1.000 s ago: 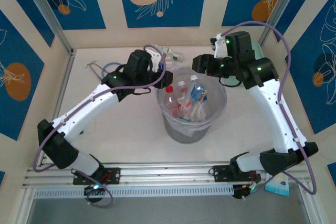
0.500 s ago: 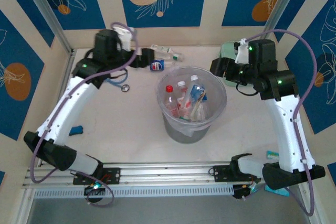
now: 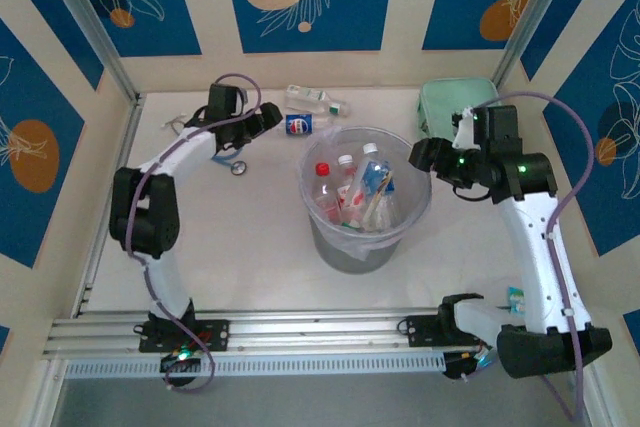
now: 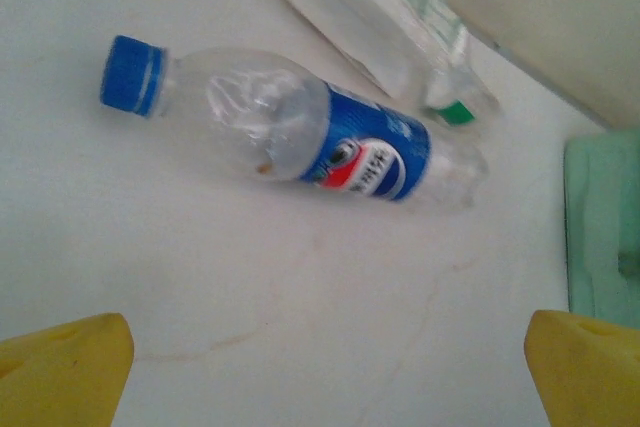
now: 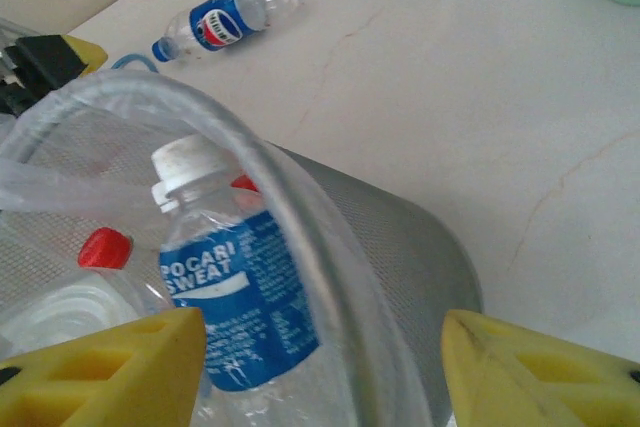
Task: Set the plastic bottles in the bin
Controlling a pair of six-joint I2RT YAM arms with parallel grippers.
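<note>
The bin stands mid-table with several plastic bottles in it, one red-capped. A blue-capped, blue-labelled bottle lies on the table behind the bin, and a green-capped bottle lies by the back wall. My left gripper is open just left of the blue-labelled bottle, which lies ahead of its yellow fingertips; nothing sits between them. My right gripper hangs open over the bin's right rim, with a white-capped blue-labelled bottle below it inside.
A mint-green box sits at the back right, behind my right gripper. Small wire and ring items lie on the table under my left arm. A small teal item lies near the right front edge.
My left arm has swung from the bin's left rim out to the back left and opened wide by the blue-labelled bottle. My right gripper has drawn back from over the bin toward its right rim.
</note>
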